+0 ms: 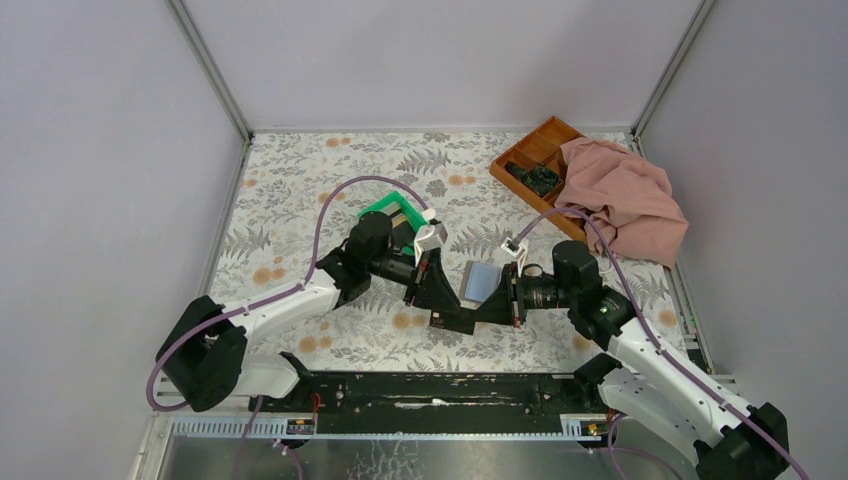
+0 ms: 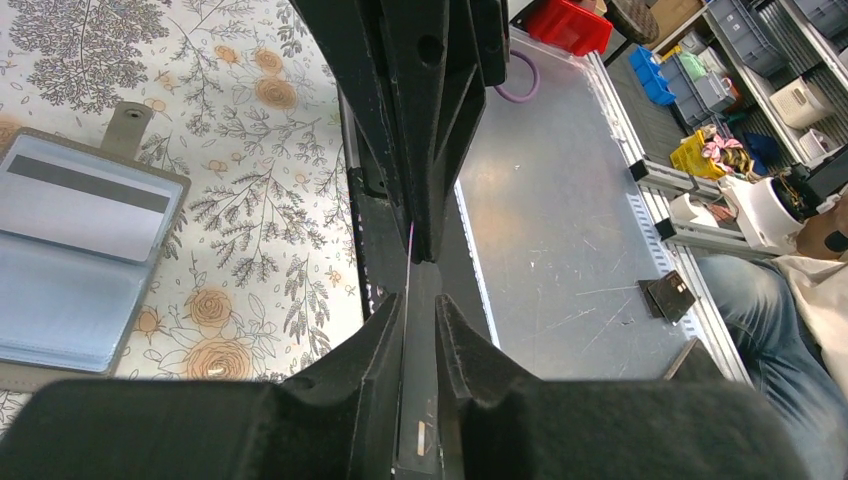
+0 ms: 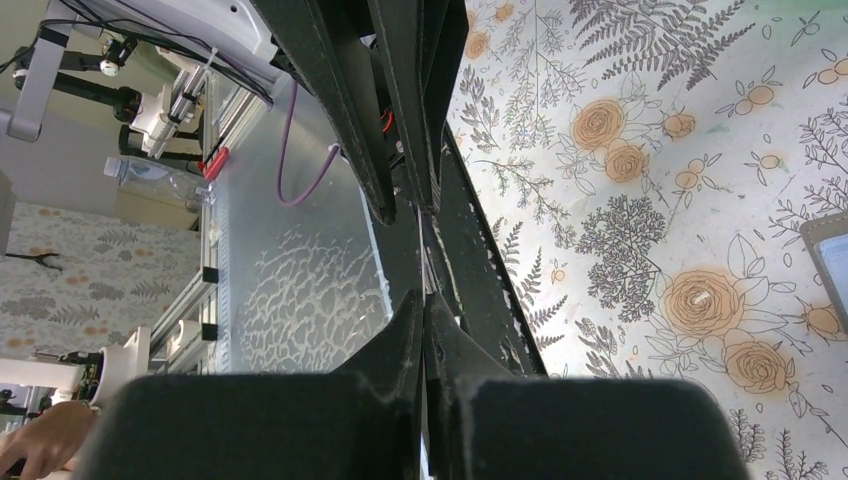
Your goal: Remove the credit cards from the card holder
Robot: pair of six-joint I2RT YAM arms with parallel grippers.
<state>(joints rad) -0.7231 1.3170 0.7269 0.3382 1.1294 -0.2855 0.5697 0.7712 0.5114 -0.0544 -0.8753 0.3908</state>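
The card holder (image 1: 483, 280) lies open on the floral table just behind both grippers; in the left wrist view (image 2: 70, 270) a whitish card with a dark stripe (image 2: 85, 205) sits in its upper slot. My right gripper (image 1: 476, 314) is shut on a thin credit card seen edge-on (image 2: 411, 262) above the table's near edge. My left gripper (image 1: 455, 314) faces it tip to tip, jaws a little apart around the card's other end, which lies against one finger. The right gripper's fingers press together in its wrist view (image 3: 422, 300).
A green bin (image 1: 390, 212) stands behind the left arm. An orange-brown compartment tray (image 1: 535, 150) with dark objects sits at the back right, partly under a pink cloth (image 1: 625, 195). A black rail (image 1: 430, 385) runs along the near edge.
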